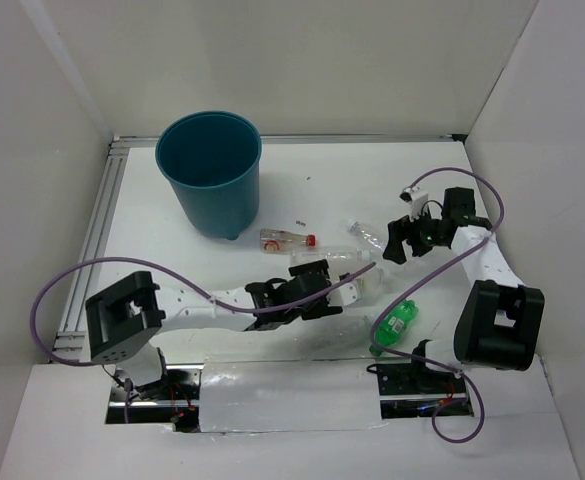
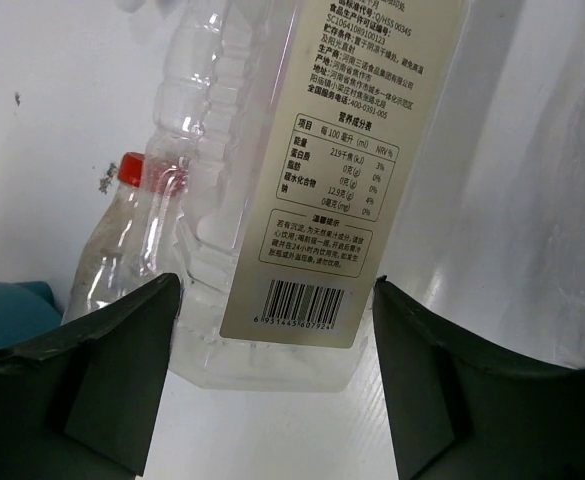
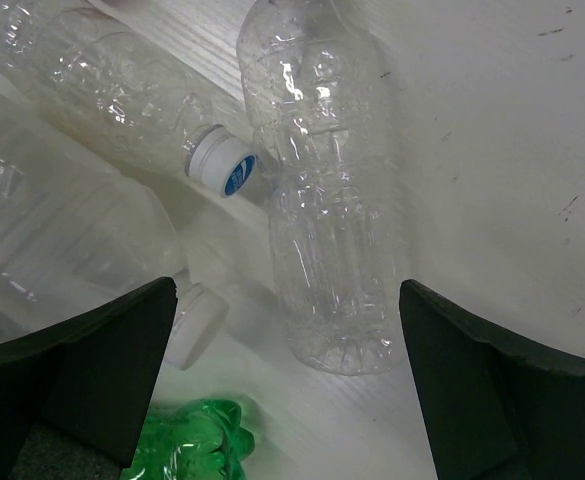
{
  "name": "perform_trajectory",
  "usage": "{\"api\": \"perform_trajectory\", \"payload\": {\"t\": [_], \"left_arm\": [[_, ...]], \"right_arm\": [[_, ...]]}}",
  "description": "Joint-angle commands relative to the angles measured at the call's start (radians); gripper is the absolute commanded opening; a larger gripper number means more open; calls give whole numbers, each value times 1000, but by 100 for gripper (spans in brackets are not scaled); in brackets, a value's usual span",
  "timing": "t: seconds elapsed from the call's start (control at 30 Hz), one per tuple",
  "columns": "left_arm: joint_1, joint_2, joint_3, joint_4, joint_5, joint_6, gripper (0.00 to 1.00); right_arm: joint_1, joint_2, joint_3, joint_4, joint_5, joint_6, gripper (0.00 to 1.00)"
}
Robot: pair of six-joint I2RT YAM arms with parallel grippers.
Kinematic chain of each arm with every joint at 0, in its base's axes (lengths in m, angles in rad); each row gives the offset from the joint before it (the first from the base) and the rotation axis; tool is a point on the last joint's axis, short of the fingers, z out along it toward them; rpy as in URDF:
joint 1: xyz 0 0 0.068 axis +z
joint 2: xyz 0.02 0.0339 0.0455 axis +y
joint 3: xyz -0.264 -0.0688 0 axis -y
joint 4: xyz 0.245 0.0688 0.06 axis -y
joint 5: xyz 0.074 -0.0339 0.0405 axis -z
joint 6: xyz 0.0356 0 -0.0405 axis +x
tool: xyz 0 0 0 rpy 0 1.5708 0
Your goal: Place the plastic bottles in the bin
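Far left at the back, the teal bin (image 1: pixel 212 205) stands upright on the white table (image 1: pixel 152 250), and the bottles are spread out to its right. First up, just beside the bin's foot, the red-capped bottle (image 1: pixel 285 239), on its side with the cap pointing right. Now the left arm, stretched low across the middle, and the left gripper (image 2: pixel 277 288) is spread wide, one dark finger (image 2: pixel 112 370) on either side of the base of the labelled squarish bottle (image 2: pixel 312 180). That bottle has its pale label and barcode facing up. The fingertips sit right at its edges, and I cannot tell whether they press on it. Moving right, a cluster of clear plastic: a white-capped bottle (image 3: pixel 102 80) on its side, its cap just beside the shoulder of a ribbed clear bottle (image 3: pixel 322 230). Nearer the front lies the green bottle (image 1: pixel 397 325), close to the right arm's base. And over on the right, the right gripper (image 3: pixel 287 290) hangs above that cluster with its jaws wide apart and nothing in them, the ribbed clear bottle lying in line with the gap between the fingers
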Motion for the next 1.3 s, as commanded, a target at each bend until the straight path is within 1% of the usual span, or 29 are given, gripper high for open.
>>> {"api": "perform_trajectory", "payload": {"t": [0.0, 0.2, 0.27, 0.33, 0.4, 0.5, 0.57, 0.6, 0.67, 0.73, 0.83, 0.87, 0.9, 0.97, 1.0, 1.03, 1.1, 1.13, 1.23, 1.27], "left_arm": [[5, -106, 76, -15, -10, -55, 0], [14, -198, 107, -87, -10, -94, 0], [28, -232, 118, -110, -23, -103, 0], [51, -254, 118, -145, -56, -103, 0], [97, -291, 118, -177, -66, -103, 0], [117, -333, 107, -189, -66, -91, 0], [129, -369, 107, -220, -80, -81, 0], [140, -381, 116, -220, -92, -81, 0], [174, -441, 150, -220, -105, -92, 0], [201, -453, 187, -220, -116, -106, 0], [287, -478, 280, -199, -140, -135, 0], [315, -478, 332, -199, -140, -170, 0], [373, -487, 354, -199, -131, -187, 0], [430, -487, 382, -179, -120, -234, 0], [459, -487, 405, -179, -106, -252, 0], [512, -487, 405, -179, -117, -264, 0], [560, -475, 419, -179, -146, -287, 0], [609, -466, 406, -179, -170, -299, 0], [668, -466, 334, -144, -168, -310, 0], [684, -453, 313, -128, -178, -310, 0]], "right_arm": [[-6, 1, -4, -18, -11, -14, 99], [-15, -20, -4, -8, -22, -14, 99], [-35, -45, 8, -8, -43, -14, 97], [-46, -66, 19, 2, -80, -5, 93], [-66, -108, 30, 12, -129, 17, 90], [-66, -142, 56, 12, -193, 27, 90], [-66, -157, 67, 25, -193, 58, 96], [-66, -157, 67, 36, -193, 58, 97], [-66, -157, 76, 36, -183, 67, 98], [-66, -137, 64, 45, -166, 67, 98], [-66, -102, 54, 45, -140, 67, 97], [-66, -102, 45, 45, -140, 58, 97], [-66, -87, 45, 36, -140, 58, 95], [-66, -74, 45, 36, -140, 49, 92], [-66, -65, 45, 36, -140, 49, 92], [-66, -56, 45, 27, -131, 49, 91], [-66, -56, 45, 27, -130, 49, 91], [-66, -42, 45, 27, -130, 49, 91], [-66, -18, 45, 27, -130, 58, 90], [-66, -5, 45, 27, -111, 67, 92]]}}
